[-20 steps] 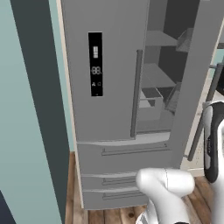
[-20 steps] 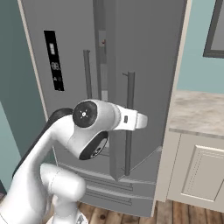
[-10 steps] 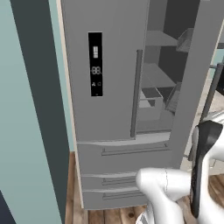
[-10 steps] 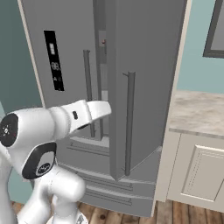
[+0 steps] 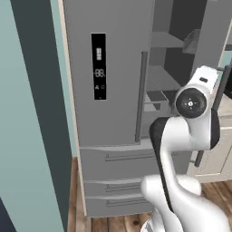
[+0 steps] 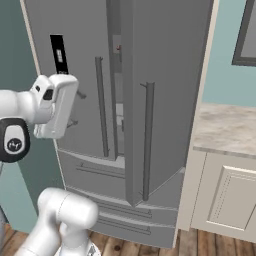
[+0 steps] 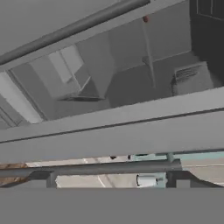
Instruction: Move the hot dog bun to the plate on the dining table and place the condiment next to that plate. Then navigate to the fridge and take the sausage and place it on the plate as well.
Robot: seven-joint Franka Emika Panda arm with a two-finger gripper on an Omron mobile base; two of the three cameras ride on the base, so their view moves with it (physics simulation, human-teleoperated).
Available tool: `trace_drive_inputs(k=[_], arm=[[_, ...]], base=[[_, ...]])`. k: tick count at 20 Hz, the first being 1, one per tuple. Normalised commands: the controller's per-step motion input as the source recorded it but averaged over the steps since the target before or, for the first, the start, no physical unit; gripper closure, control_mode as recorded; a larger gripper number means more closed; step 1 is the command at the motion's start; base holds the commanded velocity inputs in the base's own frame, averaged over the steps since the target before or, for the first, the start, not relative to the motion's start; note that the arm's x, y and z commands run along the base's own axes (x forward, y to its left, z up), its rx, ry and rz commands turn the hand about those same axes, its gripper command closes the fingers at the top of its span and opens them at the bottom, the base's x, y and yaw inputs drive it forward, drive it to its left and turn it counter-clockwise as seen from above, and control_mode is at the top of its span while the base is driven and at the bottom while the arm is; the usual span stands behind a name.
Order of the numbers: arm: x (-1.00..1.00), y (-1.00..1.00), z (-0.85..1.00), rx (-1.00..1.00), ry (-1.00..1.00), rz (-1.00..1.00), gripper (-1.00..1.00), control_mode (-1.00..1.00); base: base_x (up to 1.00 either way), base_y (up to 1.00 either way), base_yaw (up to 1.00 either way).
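We see the fridge [image 5: 113,90] in matt brushed grey metal, its dispenser panel [image 5: 99,65] glossy black, the bench [image 6: 225,127] marbled stone, the floor [image 6: 210,245] brown wood planks.

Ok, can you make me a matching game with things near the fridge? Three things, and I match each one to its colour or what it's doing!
Things:
1. fridge
2. dispenser panel
3. counter

Colour or state:
a. black, with pale lit symbols
b. marbled beige, above white cabinets
c. grey metal, its right door swung open

Pairs: 1-c, 2-a, 3-b
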Motion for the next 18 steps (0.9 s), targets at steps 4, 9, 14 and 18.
trace_drive_inputs(k=[4,9,14,18], arm=[[1.0,-0.02,0.12,-0.45,0.67,-0.16,-1.0,-1.0],[1.0,-0.31,-0.07,-0.32,0.49,-0.19,-1.0,-1.0],[0.97,-0.56,-0.22,-0.18,0.34,-0.17,-1.0,-1.0],[0.57,-1.0,-0.03,-0.07,0.32,-0.21,-1.0,-1.0]], base=[[0.0,0.0,0.0],[0.0,0.0,0.0],[0.0,0.0,0.0],[0.0,0.0,0.0]])
